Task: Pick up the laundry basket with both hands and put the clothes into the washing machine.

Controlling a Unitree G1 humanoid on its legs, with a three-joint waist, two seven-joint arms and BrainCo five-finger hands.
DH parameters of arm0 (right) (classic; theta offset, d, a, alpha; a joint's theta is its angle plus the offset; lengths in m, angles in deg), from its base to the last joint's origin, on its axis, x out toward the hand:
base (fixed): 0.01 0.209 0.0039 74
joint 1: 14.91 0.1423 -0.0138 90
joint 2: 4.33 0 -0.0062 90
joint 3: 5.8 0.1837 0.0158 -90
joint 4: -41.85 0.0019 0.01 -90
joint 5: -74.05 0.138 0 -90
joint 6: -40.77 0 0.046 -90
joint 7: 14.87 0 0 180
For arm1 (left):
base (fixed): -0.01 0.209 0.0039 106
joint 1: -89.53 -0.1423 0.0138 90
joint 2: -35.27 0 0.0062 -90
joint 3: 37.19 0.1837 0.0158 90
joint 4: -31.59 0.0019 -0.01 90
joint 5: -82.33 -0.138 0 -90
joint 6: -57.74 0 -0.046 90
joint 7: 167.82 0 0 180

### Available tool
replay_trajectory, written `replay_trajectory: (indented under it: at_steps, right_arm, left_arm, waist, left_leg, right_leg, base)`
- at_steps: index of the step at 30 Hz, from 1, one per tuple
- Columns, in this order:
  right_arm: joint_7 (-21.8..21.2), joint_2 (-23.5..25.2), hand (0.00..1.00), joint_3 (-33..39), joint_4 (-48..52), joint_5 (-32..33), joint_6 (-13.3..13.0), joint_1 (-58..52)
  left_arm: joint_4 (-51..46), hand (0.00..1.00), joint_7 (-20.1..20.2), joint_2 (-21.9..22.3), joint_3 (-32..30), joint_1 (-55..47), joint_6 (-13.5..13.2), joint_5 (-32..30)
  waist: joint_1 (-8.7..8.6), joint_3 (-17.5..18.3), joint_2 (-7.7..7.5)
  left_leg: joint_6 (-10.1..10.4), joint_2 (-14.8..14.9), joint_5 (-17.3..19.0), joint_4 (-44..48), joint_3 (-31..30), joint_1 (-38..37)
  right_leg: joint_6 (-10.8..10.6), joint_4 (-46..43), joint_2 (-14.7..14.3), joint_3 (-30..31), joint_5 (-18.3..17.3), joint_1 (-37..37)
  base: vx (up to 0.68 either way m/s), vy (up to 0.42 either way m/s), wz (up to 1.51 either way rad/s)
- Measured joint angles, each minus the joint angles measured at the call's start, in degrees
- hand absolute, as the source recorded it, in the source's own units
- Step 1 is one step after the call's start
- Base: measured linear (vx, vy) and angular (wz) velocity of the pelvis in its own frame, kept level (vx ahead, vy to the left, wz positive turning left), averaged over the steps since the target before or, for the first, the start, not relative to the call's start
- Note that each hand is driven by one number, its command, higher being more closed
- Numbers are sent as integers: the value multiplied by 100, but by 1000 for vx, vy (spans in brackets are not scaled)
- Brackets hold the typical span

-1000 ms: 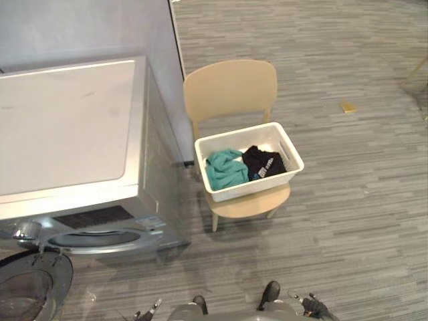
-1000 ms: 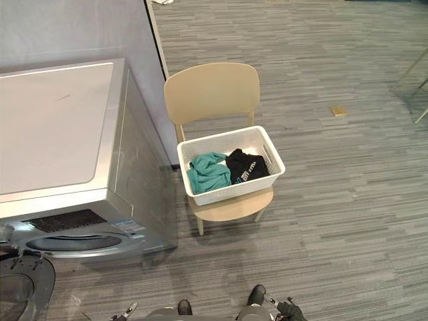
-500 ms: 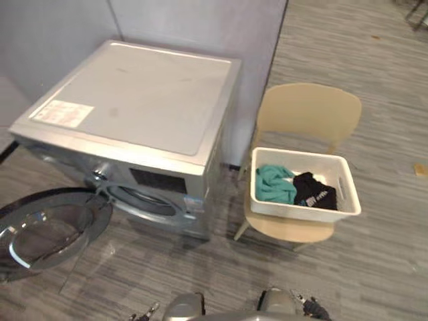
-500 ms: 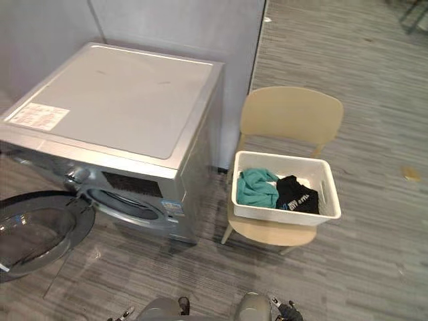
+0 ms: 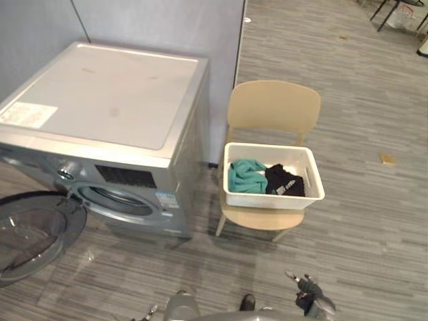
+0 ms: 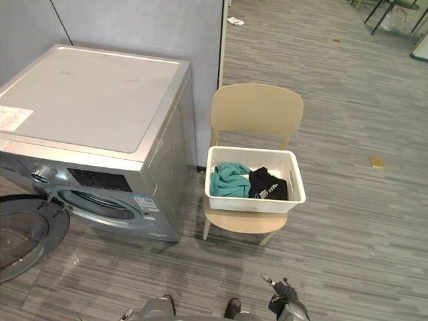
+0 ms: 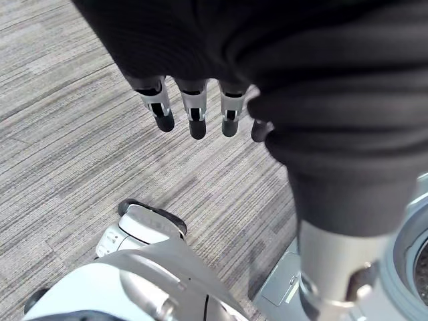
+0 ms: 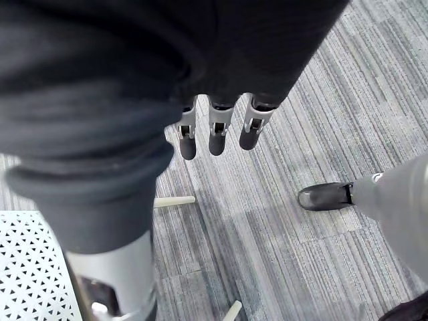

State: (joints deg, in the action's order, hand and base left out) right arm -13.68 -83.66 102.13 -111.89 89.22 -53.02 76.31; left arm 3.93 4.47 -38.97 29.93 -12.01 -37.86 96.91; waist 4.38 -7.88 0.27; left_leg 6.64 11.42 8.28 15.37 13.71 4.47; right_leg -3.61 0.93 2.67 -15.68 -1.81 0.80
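A white laundry basket [image 5: 271,199] sits on the seat of a beige chair [image 5: 274,107]. Inside it lie a teal garment [image 5: 246,175] and a black garment [image 5: 284,182]. Left of the chair stands a silver washing machine [image 5: 107,93], its round door [image 5: 33,231] swung open towards the floor. My right hand [image 5: 307,297] hangs low, well short of the chair, fingers [image 8: 217,130] relaxed and empty over the floor. My left hand [image 7: 194,114] also hangs open over the floor near the machine.
A grey partition wall [image 5: 154,27] stands behind the machine and chair. A small yellow object [image 5: 387,158] lies on the floor to the right. Dark furniture legs [image 5: 394,10] show at the far right. Striped grey carpet surrounds the chair.
The camera has swung, so the whole scene has shifted in the picture. Machine, chair and basket keep their places relative to each other. My right hand shows a little higher.
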Motion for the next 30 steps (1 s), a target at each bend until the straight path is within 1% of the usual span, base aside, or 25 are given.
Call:
replay_trajectory:
  at_steps: [1, 2, 3, 4, 5, 6, 9, 11, 13, 15, 16, 17, 18, 19, 20, 21, 22, 23, 24, 25, 26, 27, 28, 29, 30]
  right_arm:
    - [-1, -89, 0, -67, -6, 0, -2, 0]
    - [-2, -133, 0, -69, -11, 0, -1, -2]
    - [0, -177, 0, -62, -13, 1, 3, -12]
    - [-13, -138, 0, -51, -15, 0, 20, -87]
    - [-15, -88, 0, -39, -15, 0, 35, -170]
    - [-21, 17, 0, 10, -11, -6, 47, -269]
    - [-18, 203, 0, 31, -12, -6, 65, -332]
    - [-26, 229, 0, 32, 12, -10, 52, -322]
    - [-26, 190, 0, 26, 9, -15, 55, -316]
    - [-28, 152, 0, 20, 9, -15, 58, -288]
    - [-29, 152, 0, 21, 8, -16, 70, -286]
    - [-31, 158, 0, 24, 8, -20, 110, -271]
    - [-30, 156, 0, 33, 8, -30, 133, -265]
    - [-22, 156, 0, 72, -3, -86, 175, -273]
    - [-9, 148, 0, 175, -6, -136, 180, -257]
    - [-16, 145, 0, 173, -7, -137, 181, -259]
    - [-31, 174, 0, 148, -14, -139, 187, -229]
    - [-32, 215, 0, 130, -37, -142, 187, -228]
    - [-30, 320, 0, 107, -93, -177, 187, -198]
    - [-31, 300, 0, 71, -137, -186, 183, -158]
    - [-28, 213, 0, -70, -192, -205, 183, -121]
    - [-22, 191, 0, -93, -196, -224, 177, -107]
    - [-21, 192, 0, -94, -196, -223, 175, -108]
    - [-19, 188, 0, -93, -196, -222, 175, -110]
    - [-11, 166, 0, -104, -181, -207, 172, -108]
  left_arm:
    - [3, 0, 14, 56, 41, -14, 2, -1]
    - [8, 0, 21, 78, 57, -14, 3, -1]
    - [14, 0, 24, 80, 95, -2, 1, -1]
    - [63, 0, 37, 108, 97, 45, 9, -2]
    - [64, 0, 68, 102, 96, 81, 8, -2]
    - [68, 0, 145, 60, 77, 156, 21, -12]
    - [51, 0, 167, -47, 82, 306, 17, -85]
    - [8, 0, 257, -107, 220, 418, 21, -158]
    - [-6, 0, 266, -181, 324, 574, 11, -179]
    - [-7, 0, 261, -171, 377, 612, 17, -179]
    - [-16, 0, 256, -146, 479, 608, 16, -180]
    - [-23, 0, 246, -161, 506, 598, 18, -183]
    - [-26, 0, 237, -166, 511, 596, 18, -183]
    - [-30, 0, 214, -183, 511, 573, 16, -183]
    - [-32, 0, 187, -219, 511, 490, 13, -183]
    - [-33, 0, 148, -248, 508, 425, 13, -183]
    - [-31, 0, 114, -316, 500, 336, 14, -183]
    - [-21, 0, 112, -368, 494, 251, 17, -183]
    - [11, 0, 112, -448, 451, 131, 21, -183]
    - [65, 0, 105, -428, 413, 129, 31, -183]
    - [111, 0, 110, -299, 273, 133, 28, -183]
    - [121, 0, 106, -240, 197, 136, 24, -171]
    - [115, 0, 104, -217, 165, 136, 22, -169]
    - [111, 0, 101, -197, 101, 140, 24, -168]
    - [86, 0, 92, -141, -26, 141, 23, -151]
  waist:
    - [-10, 50, 117]
    - [-7, 76, 166]
    - [0, 83, 180]
    - [23, 102, 225]
    - [9, 110, 231]
    - [-38, 82, 176]
    - [-28, 44, 28]
    - [-66, 49, -15]
    - [-51, 49, -32]
    - [-77, 47, 11]
    - [-103, 45, 40]
    - [-115, 44, 52]
    - [-125, 43, 60]
    - [-118, 35, 77]
    - [-99, 41, 109]
    - [-89, 60, 101]
    - [-67, 145, -39]
    - [-62, 213, -163]
    - [-45, 309, -401]
    - [-47, 310, -352]
    - [-55, 412, -185]
    - [-55, 403, -81]
    - [-57, 391, -86]
    - [-63, 384, -92]
    - [-48, 336, -152]
  left_leg:
    - [-3, -108, 25, -248, -23, -13]
    - [-17, -200, 47, -420, -43, -30]
    - [-31, -413, 34, -676, -133, -60]
    - [-240, -546, -99, -887, -127, -125]
    - [-300, -558, -121, -902, -77, -146]
    - [-325, -552, -106, -874, -13, -210]
    - [-330, -533, -94, -832, 143, -417]
    - [-342, -449, -78, -825, 197, -474]
    - [-393, -547, 9, -795, 169, -438]
    - [-467, -572, 61, -645, 156, -343]
    - [-508, -560, 86, -547, 124, -297]
    - [-512, -553, 92, -488, 62, -279]
    - [-502, -528, 97, -452, 17, -279]
    - [-409, -413, 148, -341, -47, -263]
    - [-271, -230, 226, -183, -89, -205]
    - [-195, -132, 254, -105, -100, -163]
    - [-47, -2, 283, -42, -95, -123]
    - [76, 61, 279, -46, -99, -111]
    - [356, 234, 246, -46, -110, -101]
    - [462, 404, 221, -44, -141, -88]
    - [608, 764, 13, -171, -281, -66]
    - [485, 968, -358, -173, -416, 54]
    - [161, 1058, -664, -90, -404, 200]
    - [-108, 1108, -859, -67, -317, 267]
    - [-435, 1242, -1083, 111, 144, 344]
  right_leg:
    - [22, 16, 33, 147, 65, -163]
    - [23, 33, 61, 218, 118, -251]
    - [-37, 63, 112, 336, 233, -374]
    - [-8, 217, 158, 439, 451, -417]
    - [-19, 314, 176, 490, 534, -379]
    - [-5, 352, 195, 512, 571, -315]
    - [-1, 141, 162, 599, 568, -299]
    - [15, -260, 204, 403, 508, -487]
    - [-11, -585, 361, 314, 238, -642]
    - [-60, -780, 473, 298, 141, -731]
    - [-28, -1047, 599, 224, -56, -836]
    - [125, -1583, 832, 4, -296, -929]
    - [150, -1851, 977, -75, -355, -978]
    - [88, -2267, 1236, -170, -430, -1040]
    - [82, -2472, 1403, -167, -429, -1050]
    - [78, -2500, 1469, -167, -427, -1050]
    - [-80, -2426, 1557, -242, -392, -1016]
    - [-357, -2267, 1624, -332, -353, -967]
    - [-520, -1845, 1581, -486, -310, -827]
    - [-664, -1789, 1449, -494, -498, -792]
    - [-462, -1774, 1051, -742, -596, -766]
    - [-307, -1753, 803, -898, -726, -772]
    - [-202, -1597, 693, -1024, -696, -672]
    - [-116, -1440, 624, -1116, -640, -551]
    - [18, -1089, 478, -1266, -545, -319]
  base:
    - [-28, 47, -44]
    - [-6, 102, -54]
    - [17, 102, -64]
    - [26, 118, -59]
    - [53, 77, -46]
    - [59, 47, -21]
    - [32, 32, -36]
    - [-28, 13, -20]
    - [-64, 31, 9]
    - [-81, 63, 18]
    - [-86, 62, 29]
    - [-71, 58, 33]
    - [-50, 8, 30]
    - [-47, -131, 17]
    - [-43, -137, 6]
    - [-34, -321, -13]
    - [-3, -282, -17]
    - [36, -484, -30]
    - [65, -393, -24]
    - [90, -524, -17]
    - [99, -472, 8]
    - [98, -537, 25]
    - [85, -413, 32]
    - [98, -418, 44]
    - [128, -378, 44]
